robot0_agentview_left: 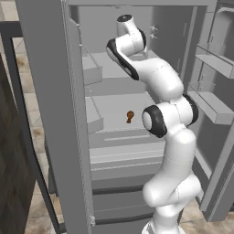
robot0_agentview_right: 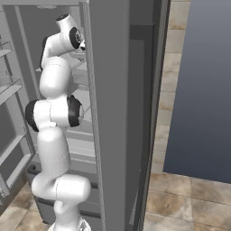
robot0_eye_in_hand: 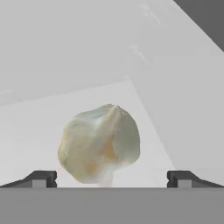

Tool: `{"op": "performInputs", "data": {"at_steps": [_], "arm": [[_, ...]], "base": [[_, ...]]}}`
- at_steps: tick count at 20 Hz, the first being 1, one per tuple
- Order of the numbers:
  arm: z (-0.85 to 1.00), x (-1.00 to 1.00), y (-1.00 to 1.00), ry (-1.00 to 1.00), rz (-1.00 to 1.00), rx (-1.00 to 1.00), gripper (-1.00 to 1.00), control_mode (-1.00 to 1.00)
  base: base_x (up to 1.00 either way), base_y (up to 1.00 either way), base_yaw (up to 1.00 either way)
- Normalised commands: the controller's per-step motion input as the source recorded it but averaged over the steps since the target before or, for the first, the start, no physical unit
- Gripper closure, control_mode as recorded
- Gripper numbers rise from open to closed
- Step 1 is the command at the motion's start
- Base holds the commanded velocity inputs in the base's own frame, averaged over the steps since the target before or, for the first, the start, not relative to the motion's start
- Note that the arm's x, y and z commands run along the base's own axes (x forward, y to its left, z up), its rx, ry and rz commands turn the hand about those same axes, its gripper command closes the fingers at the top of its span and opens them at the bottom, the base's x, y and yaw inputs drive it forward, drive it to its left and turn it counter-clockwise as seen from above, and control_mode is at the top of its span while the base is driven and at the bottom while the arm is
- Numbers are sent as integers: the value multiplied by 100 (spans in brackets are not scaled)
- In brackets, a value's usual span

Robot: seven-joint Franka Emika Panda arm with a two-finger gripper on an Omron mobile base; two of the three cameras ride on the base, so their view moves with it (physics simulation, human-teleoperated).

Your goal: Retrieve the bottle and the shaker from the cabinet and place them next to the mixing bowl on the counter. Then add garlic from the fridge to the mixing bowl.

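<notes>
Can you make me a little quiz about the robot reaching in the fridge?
1. True or false: in the hand view, the garlic sits between the two open fingers on a pale fridge shelf.
2. In the left base view, what small thing lies on a middle shelf of the fridge? A) a brown item B) a green apple C) a milk carton
3. Fill in: the fridge door with its bins stands ____.

Key: 1 true; 2 A; 3 open
</notes>
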Motion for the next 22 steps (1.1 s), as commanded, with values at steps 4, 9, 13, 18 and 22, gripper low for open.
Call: {"op": "performInputs", "data": {"at_steps": [4, 9, 13, 18, 22], "arm": [[-9, 49, -1, 0, -1, 0, -100, -100], [0, 30, 0, 0, 0, 0, -100, -100], [0, 0, 0, 0, 0, 0, -100, -100], [0, 0, 0, 0, 0, 0, 100, -100], [0, 0, 0, 0, 0, 0, 100, -100]], "base": [[0, 0, 0], [0, 0, 0], [0, 0, 0], [0, 0, 0], [0, 0, 0]]}}
